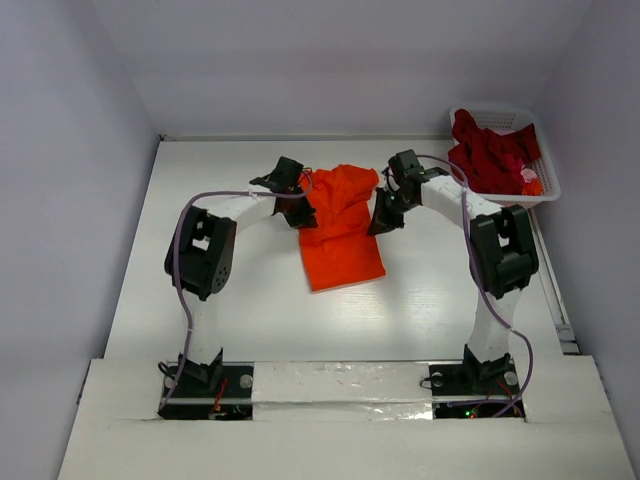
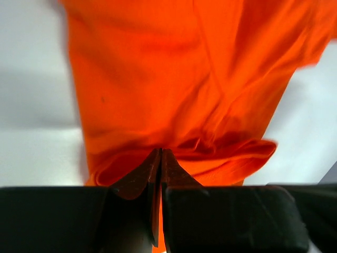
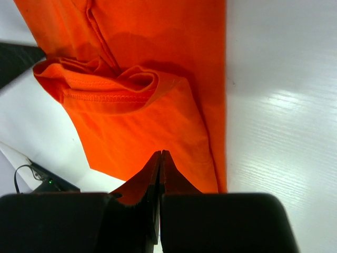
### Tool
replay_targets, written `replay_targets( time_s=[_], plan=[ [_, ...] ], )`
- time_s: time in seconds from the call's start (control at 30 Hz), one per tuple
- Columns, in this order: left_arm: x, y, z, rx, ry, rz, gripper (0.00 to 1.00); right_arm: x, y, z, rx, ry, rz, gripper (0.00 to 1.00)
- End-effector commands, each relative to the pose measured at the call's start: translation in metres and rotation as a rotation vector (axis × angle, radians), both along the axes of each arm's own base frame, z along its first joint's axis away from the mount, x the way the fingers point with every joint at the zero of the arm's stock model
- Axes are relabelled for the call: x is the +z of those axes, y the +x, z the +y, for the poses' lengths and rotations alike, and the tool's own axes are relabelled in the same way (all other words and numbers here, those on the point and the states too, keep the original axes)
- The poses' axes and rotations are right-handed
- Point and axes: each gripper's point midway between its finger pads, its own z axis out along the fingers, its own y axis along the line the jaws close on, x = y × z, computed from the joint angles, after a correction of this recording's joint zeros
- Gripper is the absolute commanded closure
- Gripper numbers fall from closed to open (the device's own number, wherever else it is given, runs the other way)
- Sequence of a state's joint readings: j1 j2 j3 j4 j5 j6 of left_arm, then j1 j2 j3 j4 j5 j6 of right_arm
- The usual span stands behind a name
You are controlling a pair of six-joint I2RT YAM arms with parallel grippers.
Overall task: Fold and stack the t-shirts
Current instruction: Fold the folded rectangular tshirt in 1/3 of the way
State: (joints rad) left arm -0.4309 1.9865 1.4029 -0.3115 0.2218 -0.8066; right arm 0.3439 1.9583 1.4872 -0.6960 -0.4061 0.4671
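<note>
A bright orange t-shirt (image 1: pixel 340 235) lies partly folded at the table's middle, its far part bunched up. My left gripper (image 1: pixel 298 214) is at its left edge and is shut on the cloth. In the left wrist view (image 2: pixel 160 151) orange cloth (image 2: pixel 179 79) shows between the jaws. My right gripper (image 1: pixel 384 220) is at the shirt's right edge. In the right wrist view (image 3: pixel 160 152) its jaws are shut with their tips on the orange cloth (image 3: pixel 147 121). Darker red shirts (image 1: pixel 485 150) are piled in the basket.
A white lattice basket (image 1: pixel 545 190) stands at the back right by the wall. White walls close the table at the left, back and right. Both arm bases are bolted at the near edge.
</note>
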Motion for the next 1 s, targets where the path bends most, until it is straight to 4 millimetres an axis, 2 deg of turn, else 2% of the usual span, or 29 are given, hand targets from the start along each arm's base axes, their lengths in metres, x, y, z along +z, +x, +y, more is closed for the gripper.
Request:
replay_targets(
  time_s=[0.0, 0.03, 0.2, 0.3, 0.37, 0.43, 0.47, 0.5, 0.53, 0.57, 0.6, 0.67, 0.83, 0.87, 0.97],
  plan=[
    [0.017, 0.03, 0.023, 0.061, 0.031, -0.047, 1.0, 0.021, -0.004, 0.009, 0.037, 0.032, -0.064, 1.0],
    [0.018, 0.037, 0.036, 0.089, 0.034, -0.05, 1.0, 0.022, -0.004, 0.009, 0.036, 0.031, -0.064, 1.0],
    [0.023, 0.051, 0.069, 0.138, 0.06, -0.066, 1.0, 0.021, -0.014, 0.015, 0.053, 0.035, -0.062, 1.0],
    [0.028, 0.042, 0.074, 0.113, 0.083, -0.075, 1.0, 0.02, -0.02, 0.017, 0.057, 0.041, -0.058, 1.0],
    [0.03, 0.019, 0.071, 0.086, 0.082, -0.065, 1.0, 0.02, -0.026, 0.024, 0.072, 0.042, -0.058, 1.0],
    [0.032, 0.0, 0.056, 0.041, 0.066, -0.069, 1.0, 0.015, -0.03, 0.025, 0.075, 0.038, -0.053, 1.0],
    [0.03, -0.017, 0.054, 0.026, 0.065, -0.056, 1.0, 0.012, -0.032, 0.025, 0.069, 0.038, -0.045, 1.0],
    [0.028, -0.032, 0.041, -0.014, 0.055, -0.041, 1.0, 0.01, -0.031, 0.025, 0.067, 0.04, -0.048, 1.0],
    [0.026, -0.041, 0.034, -0.019, 0.043, -0.033, 1.0, 0.003, -0.035, 0.023, 0.064, 0.033, -0.033, 1.0],
    [0.033, -0.048, 0.029, -0.027, 0.024, -0.046, 1.0, 0.0, -0.038, 0.026, 0.068, 0.031, -0.029, 1.0],
    [0.021, -0.065, 0.028, -0.033, 0.017, -0.01, 1.0, -0.002, -0.036, 0.026, 0.066, 0.029, -0.036, 1.0],
    [0.02, -0.08, 0.026, -0.004, -0.024, 0.002, 1.0, -0.014, -0.04, 0.023, 0.062, 0.015, -0.02, 1.0],
    [0.033, -0.085, 0.03, 0.017, -0.038, -0.025, 1.0, -0.04, -0.062, 0.026, 0.093, -0.01, 0.025, 1.0],
    [0.038, -0.083, 0.03, 0.015, -0.034, -0.037, 1.0, -0.046, -0.074, 0.028, 0.108, -0.016, 0.044, 1.0],
    [0.045, -0.082, 0.034, 0.009, -0.012, -0.055, 1.0, -0.047, -0.088, 0.035, 0.131, -0.012, 0.037, 1.0]
  ],
)
